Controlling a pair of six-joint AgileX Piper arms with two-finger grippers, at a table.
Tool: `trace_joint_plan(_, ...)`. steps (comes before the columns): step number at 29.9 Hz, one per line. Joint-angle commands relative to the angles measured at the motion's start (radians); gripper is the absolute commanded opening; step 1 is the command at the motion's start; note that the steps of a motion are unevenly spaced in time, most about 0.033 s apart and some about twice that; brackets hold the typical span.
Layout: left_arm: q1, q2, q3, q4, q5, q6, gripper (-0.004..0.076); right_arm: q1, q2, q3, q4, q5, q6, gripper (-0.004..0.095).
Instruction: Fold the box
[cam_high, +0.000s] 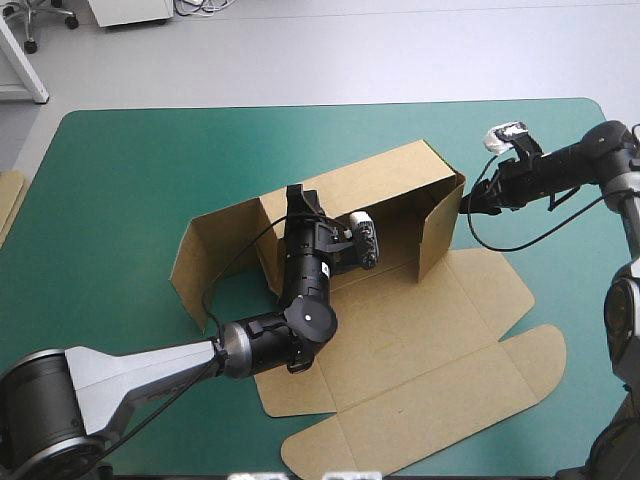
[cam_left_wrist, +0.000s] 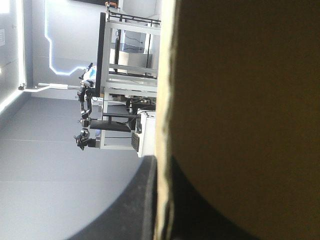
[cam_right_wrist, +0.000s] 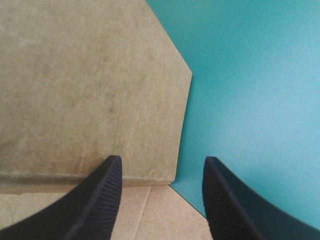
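Observation:
The brown box (cam_high: 420, 330) lies in the middle of the table, its long back wall and both end walls raised and its lid panel flat toward the front. My left gripper (cam_high: 298, 202) is at the back wall's left corner. In the left wrist view the board (cam_left_wrist: 240, 75) runs edge-on between its black fingers (cam_left_wrist: 149, 210), which are shut on it. My right gripper (cam_high: 466, 205) is at the right end wall's outer side. In the right wrist view it (cam_right_wrist: 160, 170) stands open, one finger over a brown flap (cam_right_wrist: 75, 75) and the other over bare cover.
The teal-green cover (cam_high: 120, 180) shows bare to the left, back and right of the box. The flat lid with rounded tabs (cam_high: 530, 360) reaches toward the front right. An edge of more brown board (cam_high: 8, 200) lies at the table's left edge.

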Motion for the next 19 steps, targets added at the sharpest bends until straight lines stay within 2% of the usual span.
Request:
trace_joint_plan(1,-0.002,-0.042,-0.024,0.09,0.032,-0.015,-0.001,0.014,-0.06,-0.02,0.05,0.03,-0.032,0.0496)
trace_joint_plan(7,-0.002,-0.042,-0.024,0.093,0.032,-0.017,-0.001,0.033,-0.06,-0.02,-0.046,0.03,0.0,0.0496)
trace_joint_plan(13,-0.002,-0.042,-0.024,0.093,0.032,-0.015,-0.001,0.046,-0.063,-0.02,-0.05,0.032,0.026,0.0494)
trace_joint_plan(19,-0.002,-0.042,-0.024,0.093,0.029,-0.017,-0.001,0.115,-0.068,-0.02,-0.058,0.032,0.04,0.0494)
